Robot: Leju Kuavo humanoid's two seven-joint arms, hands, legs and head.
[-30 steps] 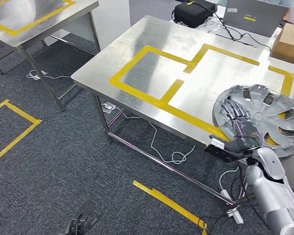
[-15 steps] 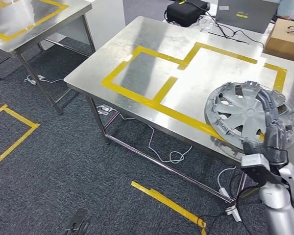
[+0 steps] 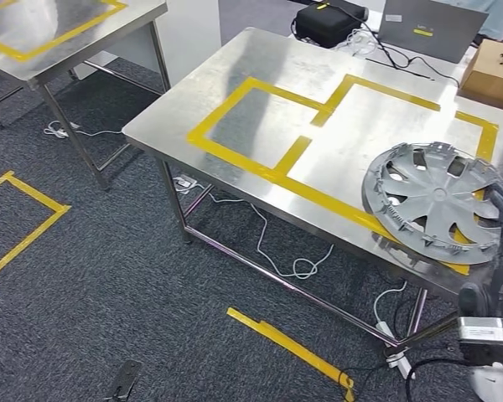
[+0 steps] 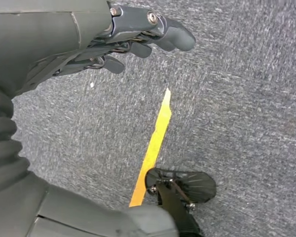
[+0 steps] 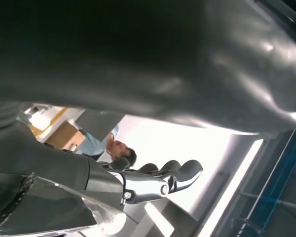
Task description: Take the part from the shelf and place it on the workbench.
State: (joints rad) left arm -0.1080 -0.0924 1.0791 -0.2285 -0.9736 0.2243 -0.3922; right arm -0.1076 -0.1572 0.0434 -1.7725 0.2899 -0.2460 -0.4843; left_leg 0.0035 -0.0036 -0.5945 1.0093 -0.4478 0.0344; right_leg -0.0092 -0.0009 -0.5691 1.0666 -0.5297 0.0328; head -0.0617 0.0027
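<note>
Steel workbench (image 3: 287,109), grey spoked hubcap (image 3: 436,201), flat

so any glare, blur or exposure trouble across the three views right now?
Head view: sharp, evenly lit; soft glare patches on the steel workbench; the wheel cover is legible. Left wrist view: the carpet is slightly soft, the left hand is clear, no glare. Right wrist view: worst, with a dark surface close to the lens, a blown-out white background, and the right hand backlit.
</note>
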